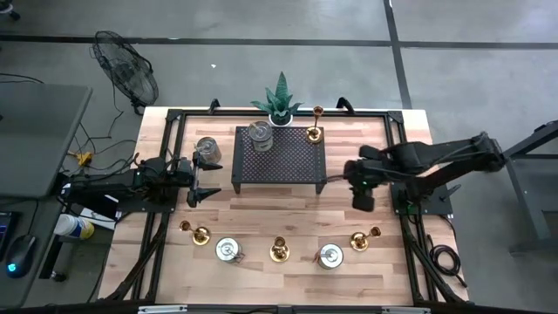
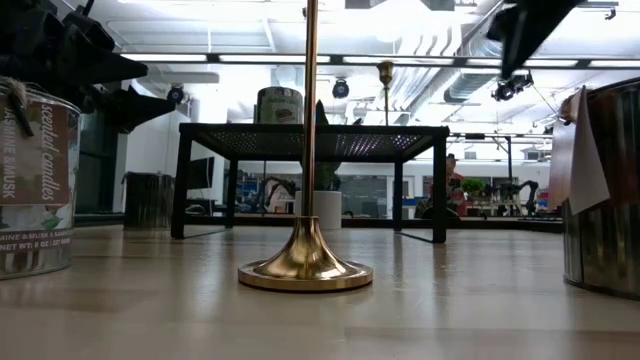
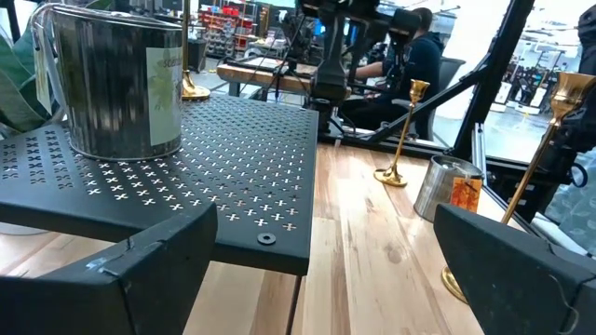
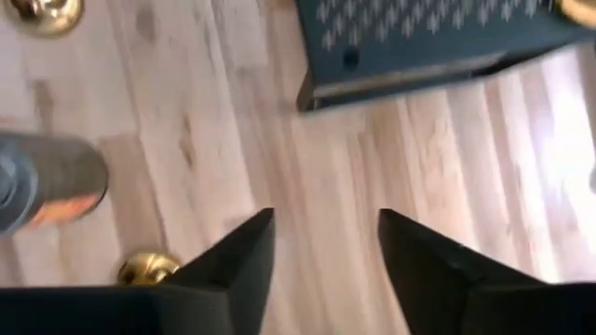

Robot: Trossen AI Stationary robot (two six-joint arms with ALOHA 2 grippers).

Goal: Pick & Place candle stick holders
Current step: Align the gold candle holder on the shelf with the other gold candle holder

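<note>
We see a light wooden table (image 1: 261, 214) carrying a black perforated rack (image 1: 279, 155), a potted plant (image 1: 280, 100), a silvery tin (image 1: 208, 150) beside the rack, and brass holders (image 1: 279, 250) alternating with silvery tins (image 1: 227, 250) along the near edge.

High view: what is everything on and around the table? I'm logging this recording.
brass-gold slim-stemmed candle stick holders: four, gold; three in the front row, one on the rack's right end
round silvery-grey candle tins: four, silver; two in the front row, one on the rack, one left of it
black perforated metal rack: one, black, centre-back
spiky green plant in a white pot: one, behind the rack
wooden table: one, light wood
floor fan: one, black, beyond the table's back-left corner
left gripper: open, left of the rack
right gripper: open, right of the rack
</note>
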